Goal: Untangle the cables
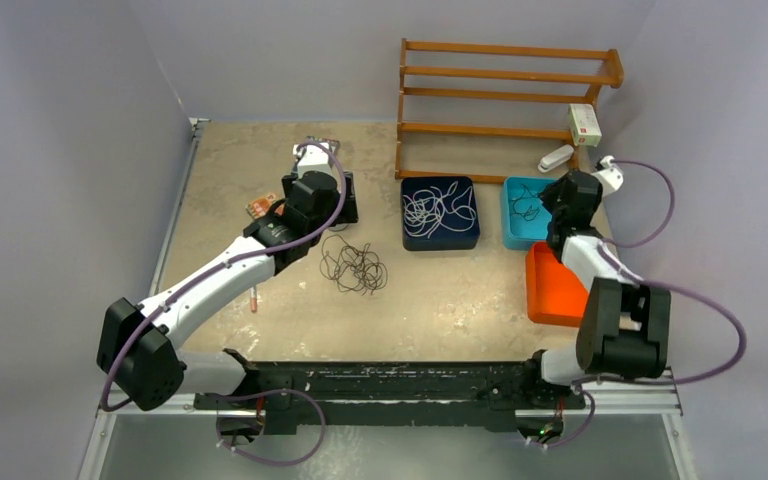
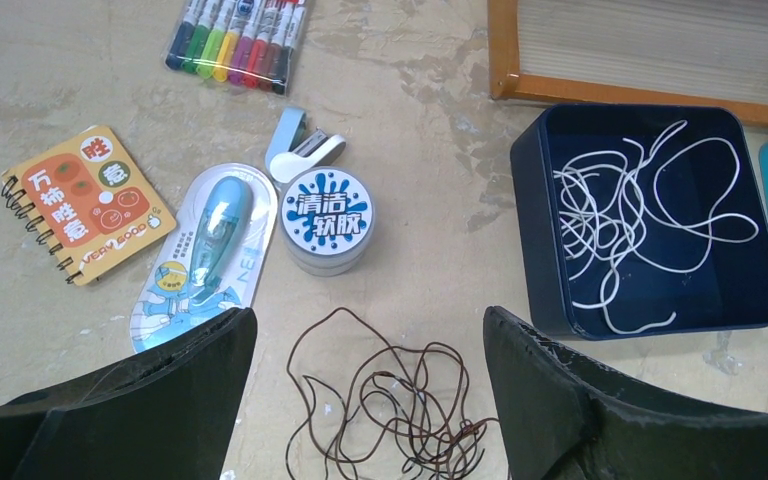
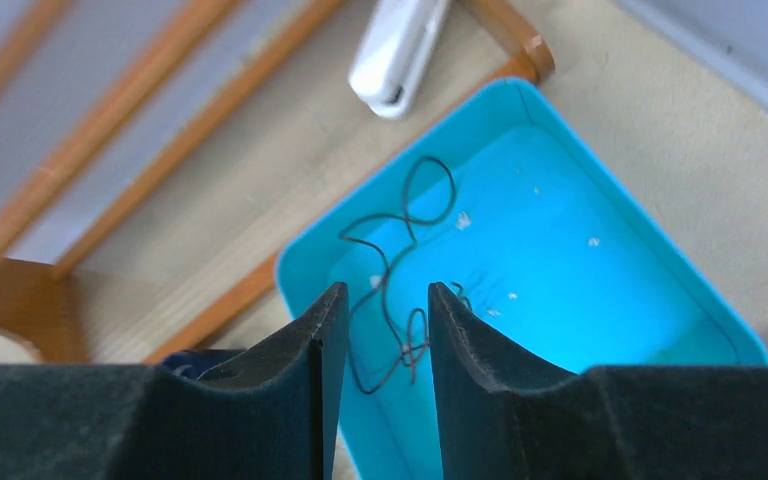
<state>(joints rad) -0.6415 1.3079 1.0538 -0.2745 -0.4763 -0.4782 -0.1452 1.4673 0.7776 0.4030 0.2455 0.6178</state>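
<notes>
A tangle of dark brown cables (image 1: pixel 353 265) lies on the table in front of my left gripper (image 1: pixel 332 205). In the left wrist view the tangle (image 2: pixel 390 410) sits below and between the wide-open, empty jaws of the left gripper (image 2: pixel 370 315). White cables (image 2: pixel 640 215) lie looped in a navy tray (image 1: pixel 440 240). One thin dark cable (image 3: pixel 400 260) lies in a cyan tray (image 3: pixel 600 290). My right gripper (image 3: pixel 388 290) hovers over it with a narrow gap between the jaws, holding nothing; it also shows in the top view (image 1: pixel 558 200).
An orange tray (image 1: pixel 552 290) sits in front of the cyan tray (image 1: pixel 513 225). A wooden rack (image 1: pixel 505 90) stands at the back, with a white stapler (image 1: pixel 555 158) and a small box (image 1: pixel 584 124). A notebook (image 2: pixel 85 205), markers (image 2: pixel 240 30), a correction tape pack (image 2: pixel 205 255) and a round tin (image 2: pixel 328 220) lie near the left gripper.
</notes>
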